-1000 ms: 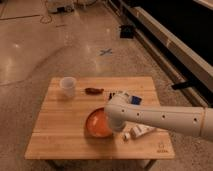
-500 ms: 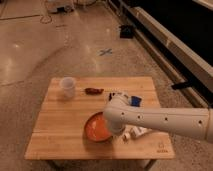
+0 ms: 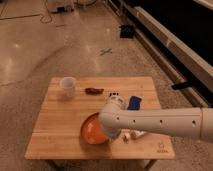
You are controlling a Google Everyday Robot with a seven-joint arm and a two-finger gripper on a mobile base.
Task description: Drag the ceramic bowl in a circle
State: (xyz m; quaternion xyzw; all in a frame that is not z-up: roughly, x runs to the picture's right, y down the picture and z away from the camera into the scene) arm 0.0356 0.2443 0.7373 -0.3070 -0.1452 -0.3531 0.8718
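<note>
The ceramic bowl (image 3: 91, 131) is wide, shallow and orange-red. It sits on the wooden table (image 3: 55, 145) near the front edge, a little left of the middle. My white arm reaches in from the right, and its thick end covers the bowl's right side. My gripper (image 3: 115, 132) is at that end, down at the bowl's right rim, and is mostly hidden by the arm's own body.
A translucent white cup (image 3: 67, 85) stands at the back left of the table. A small dark red-brown item (image 3: 93, 91) lies beside it. A blue object (image 3: 133, 103) and a small white item (image 3: 114, 95) lie behind the arm. Small pale pieces (image 3: 131, 136) lie under the arm.
The arm's end has moved left and toward the table's front edge. The bowl has slid a little the same way with it.
</note>
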